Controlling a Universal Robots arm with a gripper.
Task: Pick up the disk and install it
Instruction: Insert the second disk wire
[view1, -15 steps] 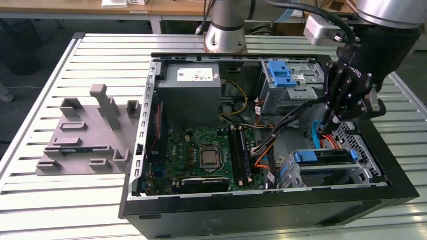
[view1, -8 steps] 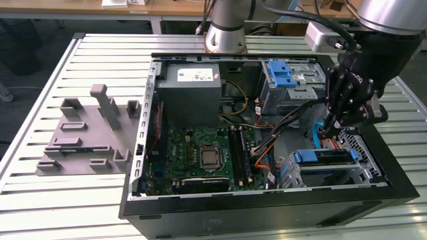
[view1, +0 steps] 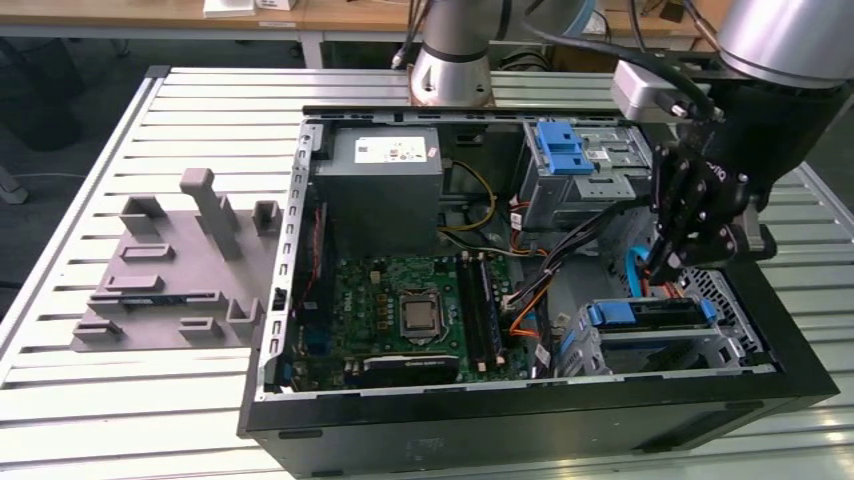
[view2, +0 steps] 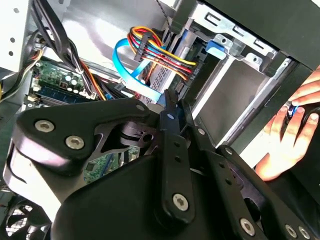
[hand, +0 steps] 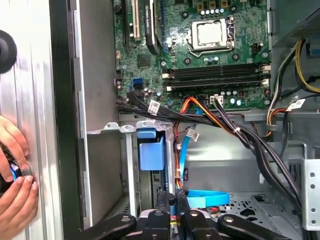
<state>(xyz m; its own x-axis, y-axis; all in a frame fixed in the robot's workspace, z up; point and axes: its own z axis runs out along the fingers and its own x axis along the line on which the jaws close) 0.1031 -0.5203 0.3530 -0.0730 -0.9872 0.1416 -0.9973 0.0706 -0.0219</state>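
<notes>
hovering inside the open pc case (view1: 534, 412), your gripper (hand: 173, 196) has its jaws together, gripping nothing. the disk (hand: 151, 155) sits slotted in the drive bay (hand: 131, 150), just beside them.

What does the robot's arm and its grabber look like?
The arm is made of round silver-grey tubes with black sections near the wrist, and a black cable runs along it. The gripper is black, built from flat linked bars joined with shiny silver screws, as both wrist views show up close.
</notes>
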